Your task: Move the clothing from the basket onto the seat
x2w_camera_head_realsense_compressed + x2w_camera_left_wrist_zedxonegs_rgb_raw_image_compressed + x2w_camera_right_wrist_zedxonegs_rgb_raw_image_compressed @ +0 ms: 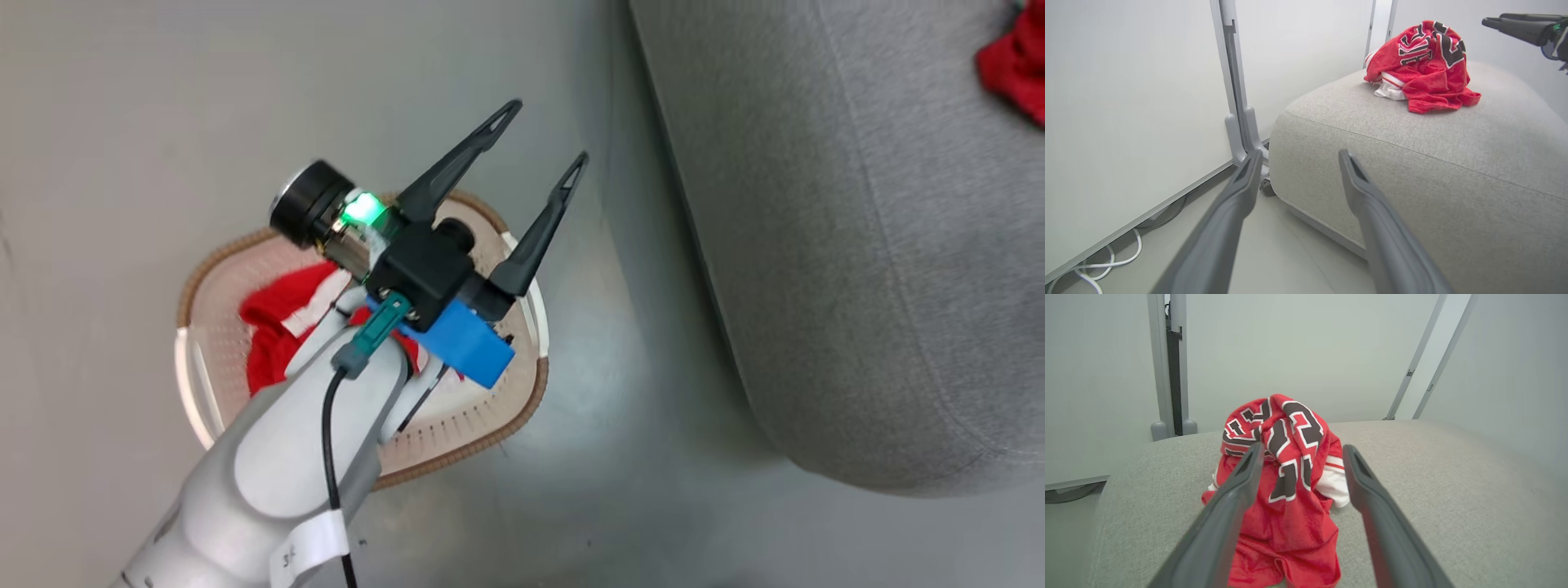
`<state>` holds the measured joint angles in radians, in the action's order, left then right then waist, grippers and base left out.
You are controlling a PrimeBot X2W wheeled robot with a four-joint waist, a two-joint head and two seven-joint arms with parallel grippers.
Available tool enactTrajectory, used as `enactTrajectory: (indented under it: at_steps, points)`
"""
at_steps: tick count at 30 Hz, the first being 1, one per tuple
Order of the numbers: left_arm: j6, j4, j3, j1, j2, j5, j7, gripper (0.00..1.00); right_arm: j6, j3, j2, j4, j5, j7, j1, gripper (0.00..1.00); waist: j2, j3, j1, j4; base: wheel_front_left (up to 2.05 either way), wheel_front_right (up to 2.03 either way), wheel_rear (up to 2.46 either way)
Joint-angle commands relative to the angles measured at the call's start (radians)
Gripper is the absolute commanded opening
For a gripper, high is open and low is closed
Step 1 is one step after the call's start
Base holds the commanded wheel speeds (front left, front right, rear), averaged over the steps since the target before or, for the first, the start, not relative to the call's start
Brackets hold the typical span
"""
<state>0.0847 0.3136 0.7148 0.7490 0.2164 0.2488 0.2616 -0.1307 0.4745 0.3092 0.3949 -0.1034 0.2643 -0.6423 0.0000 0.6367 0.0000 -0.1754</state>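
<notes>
Garment of red lettered fabric lies crumpled on the large grey woven seat; second red white-trimmed garment lies in the cream perforated plastic basket beside the seat. Left gripper, fingers apart and empty, hangs above the basket; right gripper, fingers apart, above the seat.

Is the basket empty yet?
No, a red garment lies inside the basket, partly under the arm of the left pincer.
</notes>
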Motion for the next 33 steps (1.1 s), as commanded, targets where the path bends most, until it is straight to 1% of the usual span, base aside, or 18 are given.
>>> enactTrajectory:
  at_steps: [1,6,9,13,15,24,33]
  points:
    - [-0.008,-0.015,-0.028,-0.034,-0.004,0.009,0.005,1.00,0.000,-0.015,-0.021,-0.052,0.007,0.000,0.056,1.00,0.0000,-0.091,0.0000,0.011,0.00,0.00,0.00]
    - [-0.025,-0.042,-0.123,-0.135,-0.006,0.023,0.004,1.00,0.000,-0.117,-0.064,-0.174,0.017,0.000,0.162,1.00,0.0000,-0.194,0.0000,0.031,0.00,0.00,0.00]
    - [-0.036,-0.053,-0.193,-0.197,-0.007,0.027,0.004,1.00,0.000,-0.181,-0.095,-0.222,0.013,0.000,0.207,1.00,0.0000,-0.251,0.0000,0.049,0.00,0.00,0.00]
    - [-0.052,-0.078,-0.299,-0.278,-0.022,0.029,0.004,1.00,0.000,-0.272,-0.119,-0.266,0.003,0.000,0.273,1.00,0.0000,-0.320,0.0000,0.080,0.00,0.00,0.00]
    - [-0.052,-0.084,-0.343,-0.324,-0.028,0.022,0.004,1.00,0.000,-0.308,-0.125,-0.280,-0.001,0.000,0.308,1.00,0.0000,-0.355,0.0000,0.098,0.00,0.00,0.00]
    - [-0.035,-0.086,-0.508,-0.504,-0.056,-0.015,0.004,1.00,0.000,-0.408,-0.165,-0.325,-0.030,0.000,0.432,1.00,0.0000,-0.473,0.0000,0.172,0.00,0.00,0.00]
    - [-0.006,-0.086,-0.593,-0.617,-0.107,-0.066,0.004,1.00,0.000,-0.457,-0.192,-0.302,-0.032,0.000,0.534,1.00,0.0000,-0.556,0.0000,0.233,0.00,0.00,0.00]
